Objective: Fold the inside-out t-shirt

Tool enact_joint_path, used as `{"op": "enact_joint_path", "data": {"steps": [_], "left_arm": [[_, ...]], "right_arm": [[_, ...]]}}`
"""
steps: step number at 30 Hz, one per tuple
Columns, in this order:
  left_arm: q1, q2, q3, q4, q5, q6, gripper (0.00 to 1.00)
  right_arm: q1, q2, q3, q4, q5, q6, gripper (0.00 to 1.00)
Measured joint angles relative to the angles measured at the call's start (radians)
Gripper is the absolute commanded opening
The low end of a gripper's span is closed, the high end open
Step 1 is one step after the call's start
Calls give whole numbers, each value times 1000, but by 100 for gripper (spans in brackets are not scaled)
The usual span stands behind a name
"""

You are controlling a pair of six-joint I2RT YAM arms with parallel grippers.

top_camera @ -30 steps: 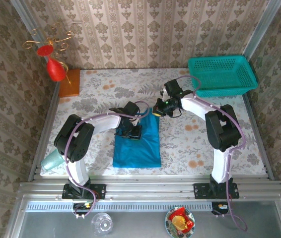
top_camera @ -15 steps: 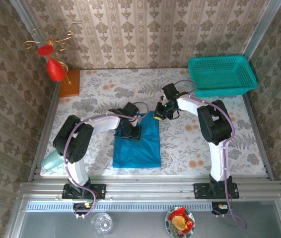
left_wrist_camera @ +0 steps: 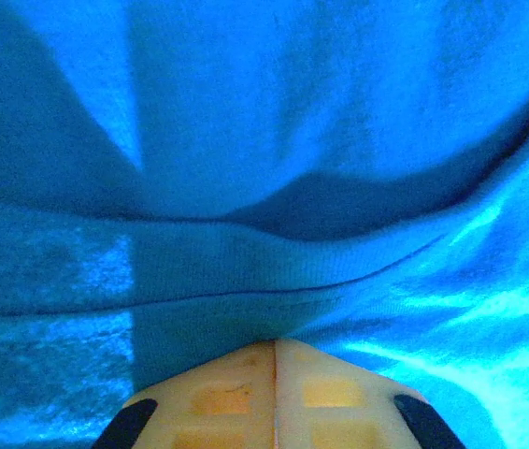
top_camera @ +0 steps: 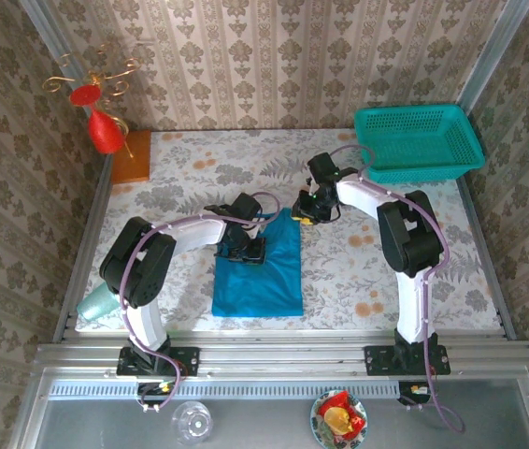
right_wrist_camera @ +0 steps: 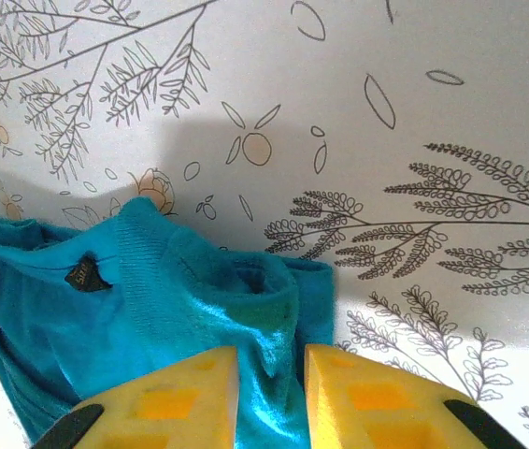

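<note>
Inside-out t-shirt (top_camera: 260, 271) — soft, limp and light by the look of it, so it will likely sag and crease wherever it is lifted. The best hold is probably a corner or hem, pinching every layer at once.

The right gripper (right_wrist_camera: 271, 360) has its fingers parted by a narrow gap. Bunched blue cloth lies in and under that gap, at the shirt's 1 o'clock corner, and I cannot tell if they grip it. Just at 10 o'clock of the tips sits the ribbed collar with a small dark label (right_wrist_camera: 84, 274).

The left gripper (left_wrist_camera: 274, 344) has its fingers pressed together, tips against a raised fold near the shirt's 11 o'clock part — whether a thin layer is caught I cannot tell.

The shirt lies flat as a tall oblong at about 7 o'clock of the middle of the flowered table (top_camera: 386, 271).
</note>
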Motion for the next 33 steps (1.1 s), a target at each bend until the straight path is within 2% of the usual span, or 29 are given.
{"op": "enact_joint_path", "data": {"steps": [7, 15, 22, 33], "left_arm": [[-1, 0, 0, 0, 0, 0, 9], [-2, 0, 0, 0, 0, 0, 9], [-2, 0, 0, -3, 0, 0, 9], [-2, 0, 0, -4, 0, 0, 9]], "right_arm": [[16, 2, 31, -72, 95, -13, 36], [43, 79, 102, -102, 111, -16, 38], [78, 145, 204, -173, 181, -19, 39], [90, 154, 221, -193, 217, -13, 20]]}}
